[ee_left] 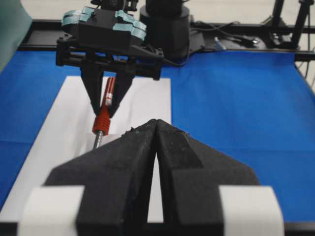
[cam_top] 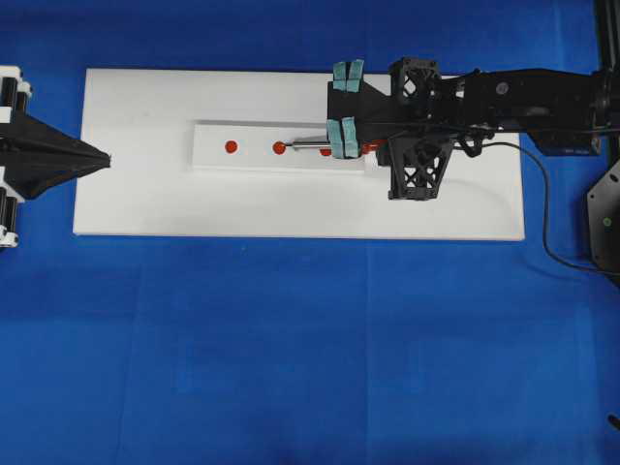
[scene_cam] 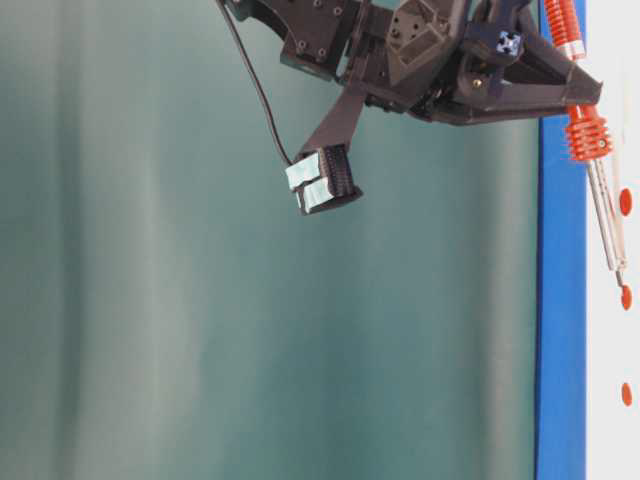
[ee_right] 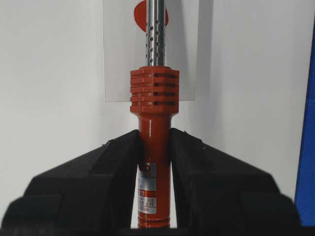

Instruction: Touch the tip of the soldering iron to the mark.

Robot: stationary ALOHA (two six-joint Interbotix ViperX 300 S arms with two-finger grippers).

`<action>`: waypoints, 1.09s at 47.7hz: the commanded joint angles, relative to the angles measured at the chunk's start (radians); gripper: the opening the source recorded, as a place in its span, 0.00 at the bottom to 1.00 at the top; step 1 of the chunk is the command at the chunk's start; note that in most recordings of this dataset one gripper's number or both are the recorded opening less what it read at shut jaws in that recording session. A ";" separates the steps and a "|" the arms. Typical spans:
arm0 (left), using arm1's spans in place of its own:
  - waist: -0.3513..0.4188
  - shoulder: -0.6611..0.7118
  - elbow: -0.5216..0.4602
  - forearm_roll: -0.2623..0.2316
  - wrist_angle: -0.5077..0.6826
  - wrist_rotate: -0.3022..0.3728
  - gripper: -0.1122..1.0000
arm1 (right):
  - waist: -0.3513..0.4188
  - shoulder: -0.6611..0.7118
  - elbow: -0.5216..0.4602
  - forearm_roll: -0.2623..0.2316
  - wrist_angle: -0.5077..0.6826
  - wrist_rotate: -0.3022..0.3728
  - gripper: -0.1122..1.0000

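My right gripper point(ee_right: 154, 140) is shut on the red-orange handle of the soldering iron point(ee_right: 154, 93). Seen from overhead, the right gripper point(cam_top: 380, 146) holds the iron's silver shaft point(cam_top: 312, 143) pointing left along a white strip point(cam_top: 252, 131). The tip lies at the right edge of the middle red mark point(cam_top: 279, 147); whether it touches, I cannot tell. Another mark point(cam_top: 231, 146) sits further left, and a third is mostly hidden under the shaft. In the table-level view the iron point(scene_cam: 608, 225) slants down to a mark point(scene_cam: 626, 296). My left gripper point(cam_top: 105, 160) is shut and holds nothing, at the board's left edge.
The strip lies on a white board point(cam_top: 155, 203) on blue cloth point(cam_top: 291, 368). The iron's black cord point(cam_top: 542, 223) loops off the board's right end. From the left wrist, the left gripper point(ee_left: 155, 123) faces the right arm point(ee_left: 106, 37).
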 commanded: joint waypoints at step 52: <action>0.003 0.003 -0.009 0.003 -0.015 0.002 0.10 | 0.003 -0.080 -0.071 -0.003 0.057 -0.002 0.16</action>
